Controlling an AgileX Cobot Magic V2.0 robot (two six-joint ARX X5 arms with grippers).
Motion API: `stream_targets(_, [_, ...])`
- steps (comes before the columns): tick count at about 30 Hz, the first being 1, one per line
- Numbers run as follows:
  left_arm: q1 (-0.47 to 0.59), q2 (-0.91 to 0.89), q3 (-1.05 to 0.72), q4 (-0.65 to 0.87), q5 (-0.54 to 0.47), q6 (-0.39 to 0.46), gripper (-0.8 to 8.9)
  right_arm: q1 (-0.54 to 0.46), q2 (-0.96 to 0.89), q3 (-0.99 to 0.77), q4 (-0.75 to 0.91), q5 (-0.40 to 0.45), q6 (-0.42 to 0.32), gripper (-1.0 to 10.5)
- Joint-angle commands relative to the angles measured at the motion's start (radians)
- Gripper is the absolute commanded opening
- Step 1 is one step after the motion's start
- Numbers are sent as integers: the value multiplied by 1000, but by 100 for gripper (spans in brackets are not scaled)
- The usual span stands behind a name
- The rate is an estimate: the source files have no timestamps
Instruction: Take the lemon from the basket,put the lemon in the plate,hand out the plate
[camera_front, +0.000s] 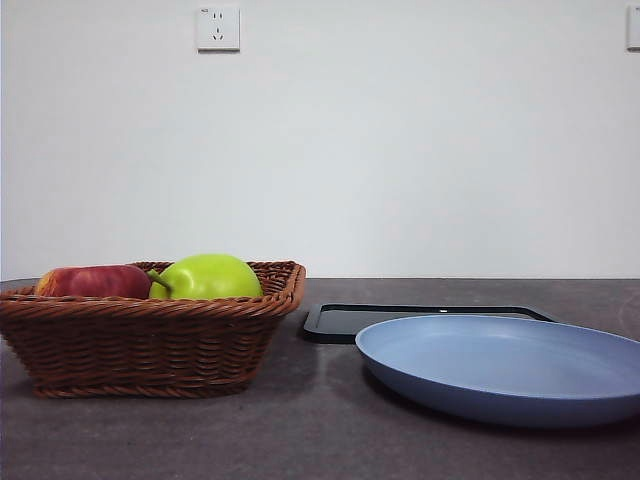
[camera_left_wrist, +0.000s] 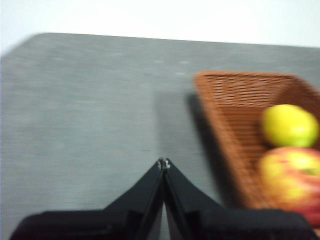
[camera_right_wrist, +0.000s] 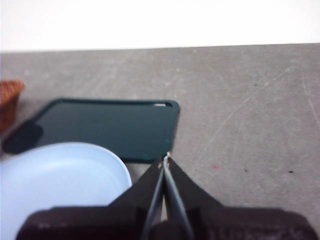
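The brown wicker basket (camera_front: 150, 340) stands at the left and holds a red apple (camera_front: 92, 281) and a larger green lemon. The lemon shows in the front view. In the blurred left wrist view the yellow-green lemon (camera_left_wrist: 289, 125) lies in the basket (camera_left_wrist: 230, 110) beyond the apple (camera_left_wrist: 292, 177). My left gripper (camera_left_wrist: 164, 163) is shut and empty, above the table beside the basket. The light blue plate (camera_front: 500, 365) sits at the right. My right gripper (camera_right_wrist: 165, 159) is shut and empty, just beside the plate's rim (camera_right_wrist: 60, 175).
A flat black tray (camera_front: 340, 322) lies behind the plate, between it and the basket, and also shows in the right wrist view (camera_right_wrist: 110, 127). A corner of the basket (camera_right_wrist: 10, 95) shows there too. The table is dark grey (camera_front: 300, 430). Neither arm shows in the front view.
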Motion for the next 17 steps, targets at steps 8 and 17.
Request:
stream_targets(8, [2,-4,-10,44,344,-240,8,1,-2,-4,31,-2,596,3])
stream_targets(17, [2,2,62,24,351,-308,6,1,35,78,48,-134,624,3])
